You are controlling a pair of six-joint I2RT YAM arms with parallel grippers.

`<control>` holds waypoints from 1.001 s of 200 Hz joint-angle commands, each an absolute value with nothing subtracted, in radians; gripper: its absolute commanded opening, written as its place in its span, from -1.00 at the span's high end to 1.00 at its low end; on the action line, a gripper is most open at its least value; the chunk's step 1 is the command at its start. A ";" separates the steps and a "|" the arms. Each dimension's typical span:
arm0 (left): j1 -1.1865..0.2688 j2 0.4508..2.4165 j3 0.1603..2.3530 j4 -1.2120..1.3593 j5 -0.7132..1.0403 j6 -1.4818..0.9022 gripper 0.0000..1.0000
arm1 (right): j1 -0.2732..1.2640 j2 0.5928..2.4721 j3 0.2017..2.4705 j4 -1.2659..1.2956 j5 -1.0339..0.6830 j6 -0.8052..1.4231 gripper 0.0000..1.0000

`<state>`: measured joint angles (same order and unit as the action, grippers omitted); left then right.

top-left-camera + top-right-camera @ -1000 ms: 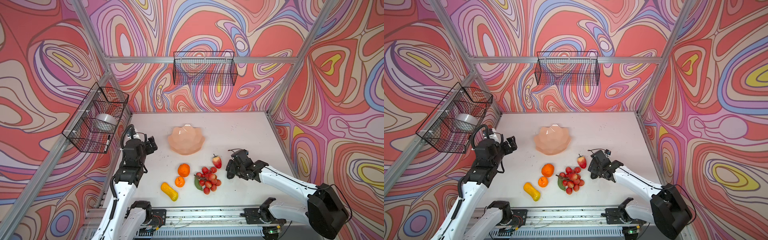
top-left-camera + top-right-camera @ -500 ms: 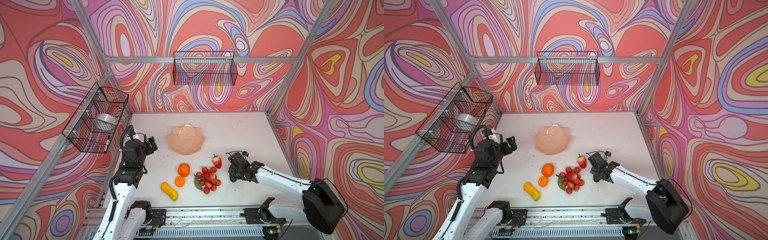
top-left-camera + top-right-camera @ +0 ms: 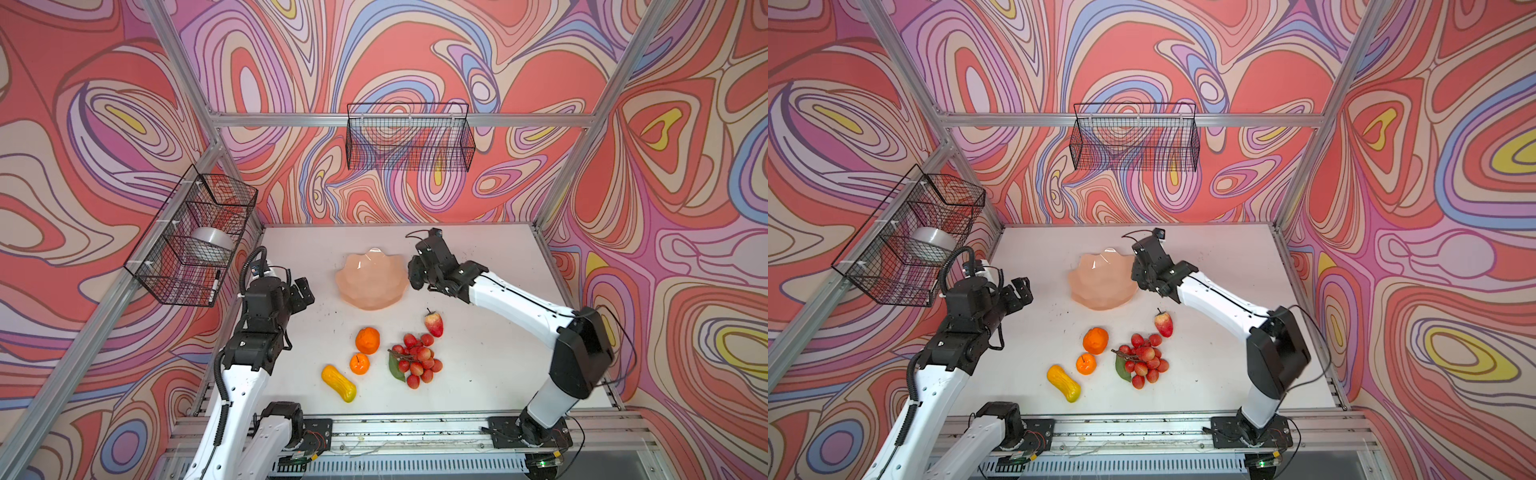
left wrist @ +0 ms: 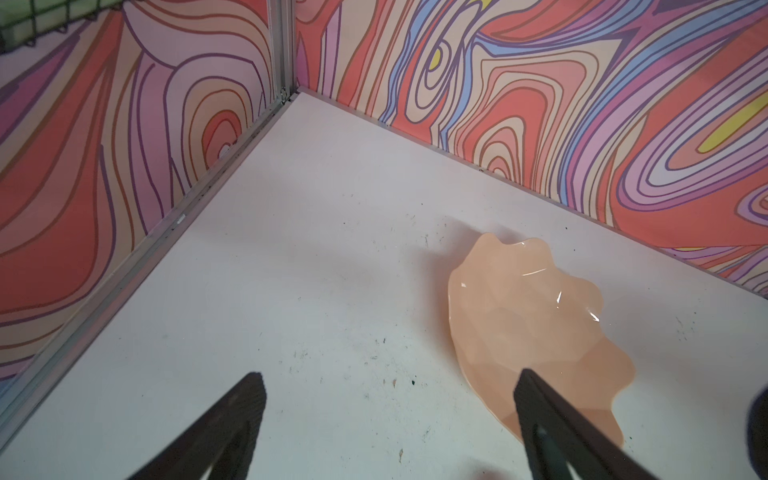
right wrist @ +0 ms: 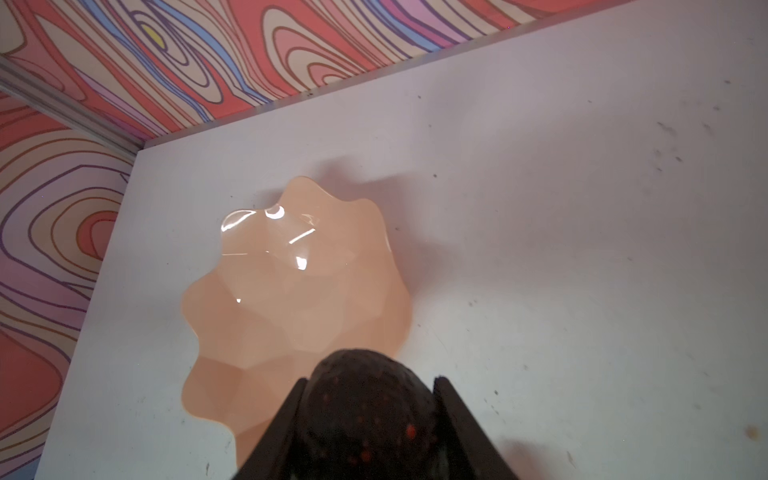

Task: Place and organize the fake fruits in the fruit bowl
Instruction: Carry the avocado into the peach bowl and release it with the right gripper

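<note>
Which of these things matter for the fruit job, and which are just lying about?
Job: fruit bowl, black avocado, large orange, small orange, yellow fruit, strawberry, berry cluster.
Lying about: back wire basket, side wire basket, clear container inside it.

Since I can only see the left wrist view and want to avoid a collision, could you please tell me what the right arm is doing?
Observer: The right gripper is shut on the black avocado.
Operator: Thank you. Where is it relative to the bowl?
Observer: In both top views it is at the bowl rim on the right arm's side, not over the middle.
Operator: And which fruits are not yet in it?
Observer: Five lie in front of the bowl: the large orange, small orange, yellow fruit, strawberry and berry cluster.
</note>
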<state>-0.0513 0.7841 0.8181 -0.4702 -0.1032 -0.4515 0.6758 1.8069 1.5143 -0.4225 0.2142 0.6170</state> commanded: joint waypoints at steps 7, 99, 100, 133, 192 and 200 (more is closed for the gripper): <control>-0.046 0.742 0.799 -0.638 0.001 -0.558 -0.82 | 0.687 2.017 1.732 -0.464 0.128 0.505 0.51; -0.046 0.723 0.741 -0.832 0.117 -0.628 -0.77 | 0.732 2.436 2.136 -0.626 0.104 0.464 0.46; -0.046 0.723 0.741 -0.832 0.117 -0.627 -0.77 | 0.732 2.439 2.138 -0.629 0.104 0.463 0.46; -0.046 0.735 0.718 -0.832 0.160 -0.651 -0.73 | 0.732 2.498 2.162 -0.646 0.117 0.458 0.43; -0.071 0.712 0.656 -0.843 0.208 -0.744 -0.65 | 0.732 2.492 2.169 -0.625 0.100 0.470 -0.19; -0.088 0.706 0.652 -0.850 0.198 -0.755 -0.64 | 0.729 2.463 2.157 -0.607 0.110 0.461 -0.27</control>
<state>-0.0574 0.7265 0.6739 -0.7990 0.1844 -0.6884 0.7319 2.4828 2.1544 -0.6128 0.0940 0.4702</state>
